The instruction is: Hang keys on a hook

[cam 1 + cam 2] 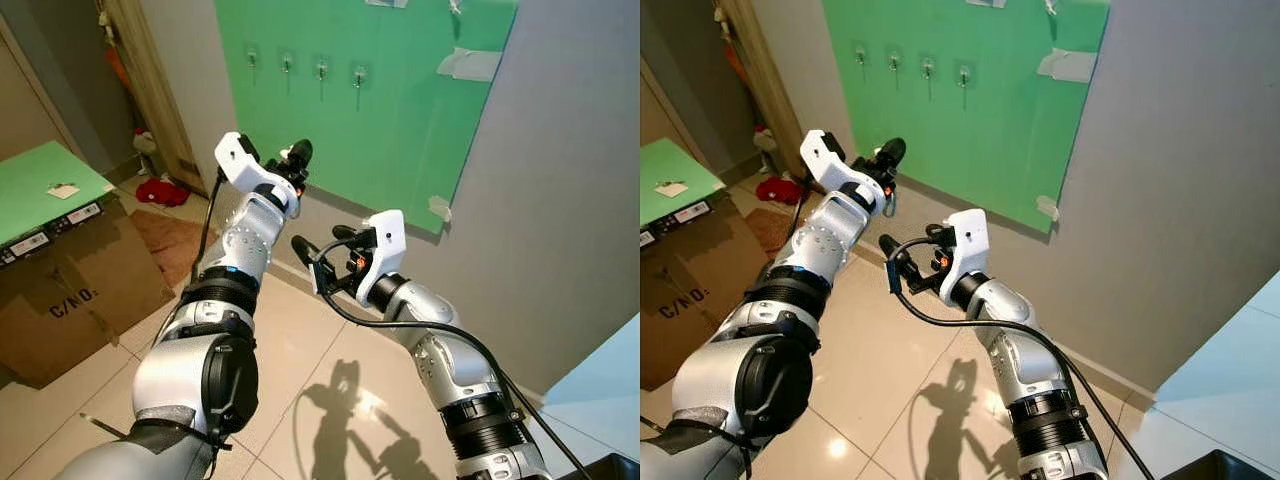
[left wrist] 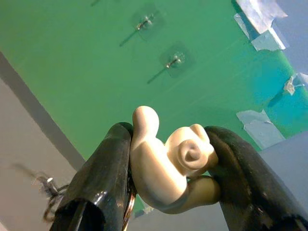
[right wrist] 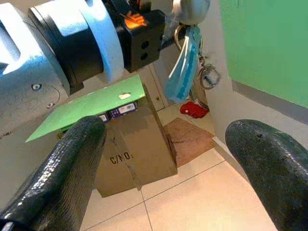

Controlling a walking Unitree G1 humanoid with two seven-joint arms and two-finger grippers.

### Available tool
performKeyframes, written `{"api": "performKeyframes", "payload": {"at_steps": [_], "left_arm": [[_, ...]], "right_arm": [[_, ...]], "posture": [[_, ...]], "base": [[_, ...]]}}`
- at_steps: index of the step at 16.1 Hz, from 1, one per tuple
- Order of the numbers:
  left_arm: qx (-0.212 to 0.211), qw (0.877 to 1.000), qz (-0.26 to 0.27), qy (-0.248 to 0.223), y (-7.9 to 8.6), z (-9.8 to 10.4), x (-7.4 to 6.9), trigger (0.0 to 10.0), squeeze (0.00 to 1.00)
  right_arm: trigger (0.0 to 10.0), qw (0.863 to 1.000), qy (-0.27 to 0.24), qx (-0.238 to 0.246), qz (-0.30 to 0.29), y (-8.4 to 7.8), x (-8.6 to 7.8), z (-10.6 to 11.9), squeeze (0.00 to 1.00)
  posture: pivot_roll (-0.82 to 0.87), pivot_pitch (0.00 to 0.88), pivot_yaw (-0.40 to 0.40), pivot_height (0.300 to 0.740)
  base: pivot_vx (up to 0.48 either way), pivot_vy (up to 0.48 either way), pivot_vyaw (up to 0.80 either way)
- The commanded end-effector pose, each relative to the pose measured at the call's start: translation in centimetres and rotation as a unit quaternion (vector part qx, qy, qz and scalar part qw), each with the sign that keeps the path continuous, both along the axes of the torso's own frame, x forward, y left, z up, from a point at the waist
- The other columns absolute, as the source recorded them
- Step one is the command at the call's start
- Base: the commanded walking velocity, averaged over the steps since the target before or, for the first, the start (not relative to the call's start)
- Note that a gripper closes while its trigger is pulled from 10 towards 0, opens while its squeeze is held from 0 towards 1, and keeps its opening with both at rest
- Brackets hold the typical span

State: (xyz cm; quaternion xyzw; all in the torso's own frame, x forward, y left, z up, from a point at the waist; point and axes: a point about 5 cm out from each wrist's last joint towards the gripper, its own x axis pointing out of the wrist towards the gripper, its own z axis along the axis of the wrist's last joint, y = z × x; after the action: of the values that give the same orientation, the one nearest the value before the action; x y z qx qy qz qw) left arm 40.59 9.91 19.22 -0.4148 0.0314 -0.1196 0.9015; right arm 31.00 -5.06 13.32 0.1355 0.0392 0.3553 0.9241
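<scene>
Closest to my head camera is the left arm's silver and black shoulder [image 1: 200, 375], rising from the lower edge toward the wall. At its end, the left gripper [image 1: 297, 160] is raised in front of the green board [image 1: 400, 120] taped to the grey wall. In the left wrist view I see its two black fingers [image 2: 103, 178] clamped on a cream-coloured rubbery figurine charm [image 2: 168, 161], with a metal key ring [image 2: 129, 211] peeking out beside one finger. From the right wrist view the rest of the bunch shows hanging under that gripper: a light blue strap [image 3: 182, 72] and small metal rings [image 3: 208, 76] dangling freely in the air, touching nothing else.

Four small clear-backed metal hooks [image 1: 321, 70] sit in a row high on the green board, above the left gripper and well apart from it; the keys are on none of them yet. Two of them appear in the left wrist view [image 2: 173, 61], ahead of the charm.

My right gripper [image 1: 322, 252] hovers lower, near the middle, fingers spread wide apart and holding nothing, pointing toward the left arm.

On the robot's left stands a brown cardboard box [image 1: 70, 290] topped with a green sheet [image 1: 40, 185], and a red cloth [image 1: 162, 192] lies on the beige tiled floor [image 1: 300, 370] near the doorway.
</scene>
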Motion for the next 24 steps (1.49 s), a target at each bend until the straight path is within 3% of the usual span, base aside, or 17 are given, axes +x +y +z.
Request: {"api": "performKeyframes", "payload": {"at_steps": [1,5,8,9,11,15,18,19,20,22,23,24], "left_arm": [[0.02,1.0,-0.001,-0.015,0.0,1.0,0.3,0.0,0.0],[0.046,0.999,0.002,-0.02,0.1,1.0,0.5,0.0,0.0],[0.058,0.998,0.0,-0.02,0.5,1.1,0.5,0.0,0.0],[0.121,0.992,-0.022,-0.018,0.3,0.7,0.4,0.0,0.0],[0.266,0.963,-0.015,-0.029,1.0,0.4,0.2,0.0,0.0],[0.285,0.958,0.032,-0.017,3.4,0.1,0.2,0.0,0.0],[0.379,0.921,0.076,-0.05,5.8,-0.3,-0.7,0.0,0.0],[0.391,0.915,0.082,-0.062,6.1,-0.3,-0.9,0.0,0.0],[0.413,0.904,0.078,-0.075,6.7,-1.1,-2.1,0.0,0.0],[0.404,0.908,0.059,-0.089,6.3,-1.4,-3.0,0.0,0.0],[0.37,0.924,0.051,-0.085,5.9,-1.5,-3.4,0.0,0.0],[0.353,0.931,0.044,-0.079,5.8,-1.7,-3.6,0.0,0.0]], "right_arm": [[10.0,1.0,0.0,-0.008,0.0,0.1,-0.1,-0.2,0.0],[10.0,0.999,-0.013,-0.032,-0.001,0.2,-0.2,-0.4,0.0],[10.0,0.998,-0.012,-0.045,-0.032,-0.9,0.2,-0.9,0.0],[10.0,0.997,-0.007,-0.049,-0.058,-1.8,0.5,-1.3,0.0],[10.0,0.993,-0.007,-0.068,-0.095,-3.1,0.8,-1.9,0.0],[10.0,0.982,-0.026,-0.105,-0.155,-4.8,1.3,-2.3,0.0],[10.0,0.965,-0.048,-0.141,-0.216,-6.7,1.7,-2.6,0.0],[10.0,0.964,-0.046,-0.142,-0.222,-6.9,1.8,-2.7,0.0],[10.0,0.961,-0.035,-0.138,-0.236,-7.4,1.8,-3.1,0.0],[10.0,0.962,-0.028,-0.137,-0.236,-7.4,1.8,-3.4,0.0],[10.0,0.963,-0.026,-0.136,-0.233,-7.3,1.8,-3.6,0.0],[10.0,0.963,-0.027,-0.132,-0.232,-7.2,1.8,-3.7,0.0]], "posture": [[-0.13,0.0,0.079,0.74],[-0.13,0.0,0.083,0.74],[-0.13,0.0,0.082,0.74],[-0.13,0.0,0.083,0.74],[-0.12,0.0,0.083,0.74],[-0.12,0.0,0.081,0.74],[-0.12,0.0,0.084,0.74],[-0.12,0.0,0.083,0.74],[-0.11,0.0,0.072,0.74],[-0.1,0.0,0.064,0.74],[-0.09,0.0,0.055,0.74],[-0.08,0.0,0.05,0.74]], "base": [[0.0,0.0,0.0],[0.0,0.0,0.0],[0.0,0.0,0.0],[0.0,0.0,0.0],[0.0,0.0,0.0],[0.0,0.0,0.0],[0.0,0.0,0.0],[0.0,0.0,0.0],[0.0,0.0,0.0],[0.0,0.0,0.0],[0.0,0.0,0.0],[-0.319,0.364,0.0]]}}
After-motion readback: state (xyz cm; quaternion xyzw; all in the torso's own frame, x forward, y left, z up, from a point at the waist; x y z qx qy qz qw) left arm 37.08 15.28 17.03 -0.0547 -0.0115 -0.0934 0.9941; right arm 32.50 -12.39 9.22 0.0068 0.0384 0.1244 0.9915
